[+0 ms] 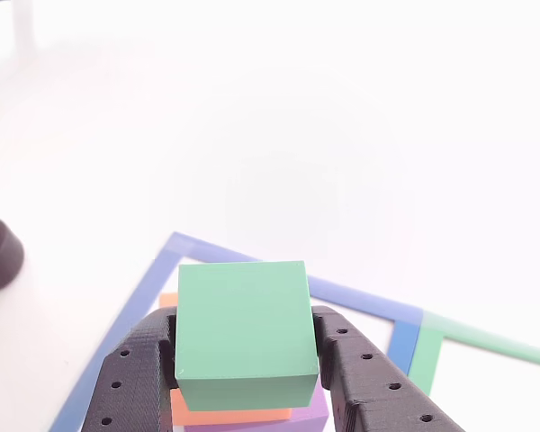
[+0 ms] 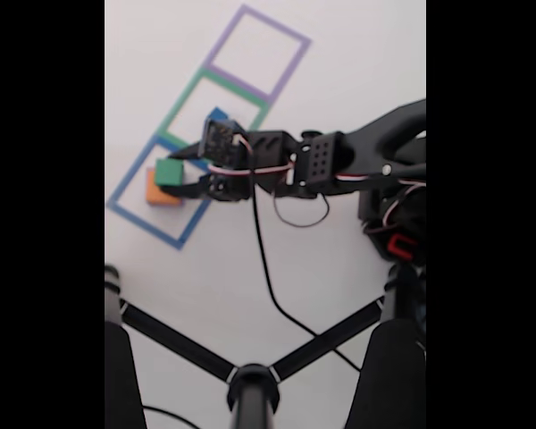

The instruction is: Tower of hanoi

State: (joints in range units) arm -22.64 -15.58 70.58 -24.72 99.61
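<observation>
Jaws: closed on the green cube (image 1: pixel 243 331), one black finger flat against each side face, gripper (image 1: pixel 245 360) no wider than the cube. Cube sits over the orange block (image 1: pixel 229 416) and purple block (image 1: pixel 313 416) inside the blue outline (image 1: pixel 139 310) on the bench; whether it rests on orange or hangs just above cannot be told. Step, as judged: green is being taken off or set on the stack; the next move calls for a straight vertical motion that leaves orange unshifted, the blue cube (image 2: pixel 218 115) lying in the green outline (image 2: pixel 189 89).

A lab-like test bench: a bare white counter (image 2: pixel 339 63) marked with coloured taped square outlines (image 2: pixel 255 54), and a black camera stand (image 2: pixel 250 380) with loose cables
</observation>
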